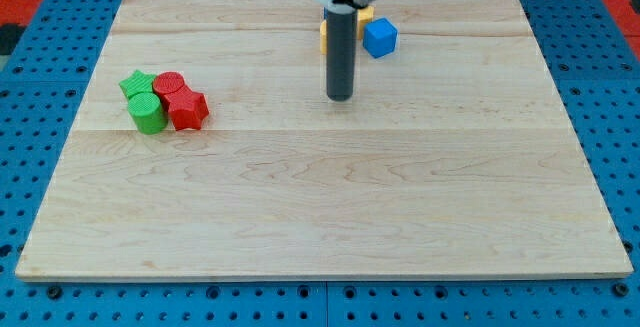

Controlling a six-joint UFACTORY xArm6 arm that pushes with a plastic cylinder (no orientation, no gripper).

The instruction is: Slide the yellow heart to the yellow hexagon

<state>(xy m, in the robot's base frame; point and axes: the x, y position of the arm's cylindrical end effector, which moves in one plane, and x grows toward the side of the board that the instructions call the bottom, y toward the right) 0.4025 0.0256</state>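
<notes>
A yellow block (326,33), shape hidden, peeks behind the rod beside the blue cube (380,37); my tip (340,97), no pincer, sits below.

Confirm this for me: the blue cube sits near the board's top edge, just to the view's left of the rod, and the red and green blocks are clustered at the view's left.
Wrong side. The camera view shows the blue cube just to the view's right of the rod, above my tip. It is near the board's top edge, and the red and green blocks are clustered at the view's left.
</notes>
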